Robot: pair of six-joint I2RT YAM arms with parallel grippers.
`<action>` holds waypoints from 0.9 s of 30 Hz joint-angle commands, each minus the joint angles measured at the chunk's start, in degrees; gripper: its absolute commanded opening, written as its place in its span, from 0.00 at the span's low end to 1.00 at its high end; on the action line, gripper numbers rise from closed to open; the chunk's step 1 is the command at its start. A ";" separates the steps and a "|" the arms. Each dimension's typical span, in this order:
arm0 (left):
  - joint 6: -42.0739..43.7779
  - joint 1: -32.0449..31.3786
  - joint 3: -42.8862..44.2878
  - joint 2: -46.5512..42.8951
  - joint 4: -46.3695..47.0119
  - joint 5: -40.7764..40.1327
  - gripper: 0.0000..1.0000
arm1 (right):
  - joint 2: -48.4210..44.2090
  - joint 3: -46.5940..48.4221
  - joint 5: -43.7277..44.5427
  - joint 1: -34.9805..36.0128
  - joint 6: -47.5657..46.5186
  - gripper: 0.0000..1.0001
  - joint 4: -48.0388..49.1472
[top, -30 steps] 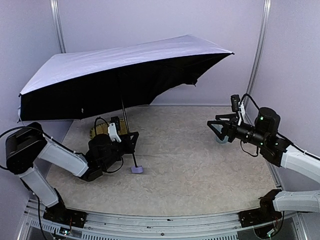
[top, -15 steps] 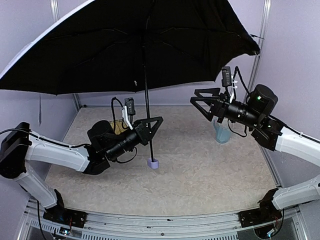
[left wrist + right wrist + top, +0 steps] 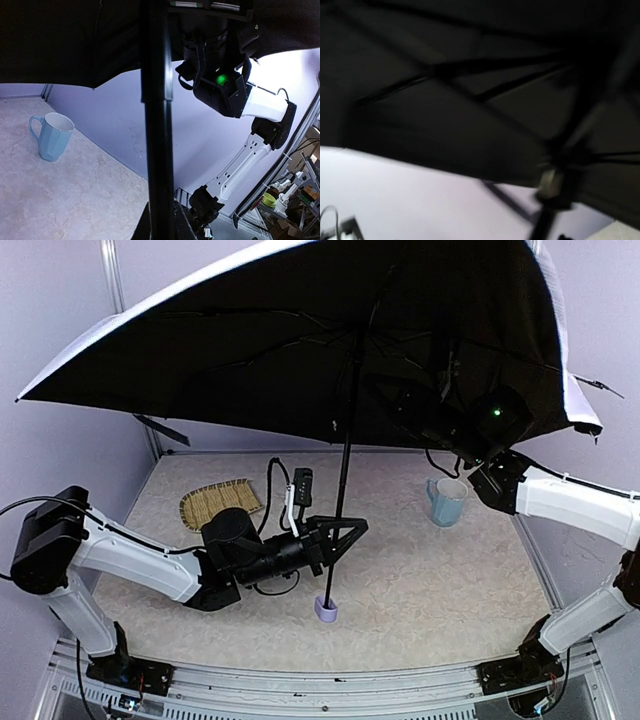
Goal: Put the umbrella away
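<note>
The open umbrella [image 3: 250,350] stands almost upright, its black lining facing me and only the pale lavender rim showing. Its thin black shaft [image 3: 345,470] runs down to the lavender handle knob [image 3: 326,610] just above the table. My left gripper [image 3: 342,532] is shut on the shaft low down; in the left wrist view the shaft [image 3: 159,100] rises from between the fingers [image 3: 142,230]. My right gripper [image 3: 410,408] reaches up under the canopy beside the shaft's top, its fingers lost against the black. The right wrist view shows blurred ribs, the hub [image 3: 550,182] and some wall below.
A pale blue mug [image 3: 447,500] stands at the back right of the table, also in the left wrist view [image 3: 52,136]. A woven mat [image 3: 220,502] lies at the back left. Lavender walls close the cell; the canopy's edge nears the right post [image 3: 590,390].
The left gripper has carried the umbrella rightward and stood it more upright. The right arm has risen from well above the table to under the canopy near the shaft's top.
</note>
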 commanded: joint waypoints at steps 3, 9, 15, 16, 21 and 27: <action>5.70 -3.43 3.48 1.93 9.04 0.50 0.00 | 1.02 -2.56 11.67 0.47 9.52 0.61 9.87; 3.31 -3.65 4.51 4.48 12.65 2.72 0.00 | 3.06 -3.03 14.20 2.68 14.04 0.64 19.45; 0.80 -3.65 5.27 5.84 15.18 3.43 0.00 | 3.41 -4.87 20.02 5.05 17.79 0.71 21.98; 0.83 -3.57 5.07 5.54 15.00 2.83 0.00 | 3.09 -5.44 20.31 5.62 17.30 0.72 21.38; 1.20 -2.92 5.09 4.58 12.42 1.50 0.00 | 0.60 -6.24 23.42 8.51 13.01 0.73 14.09; 1.35 -2.46 5.48 5.19 13.29 2.11 0.00 | 1.12 -8.47 25.03 10.30 13.94 0.70 14.71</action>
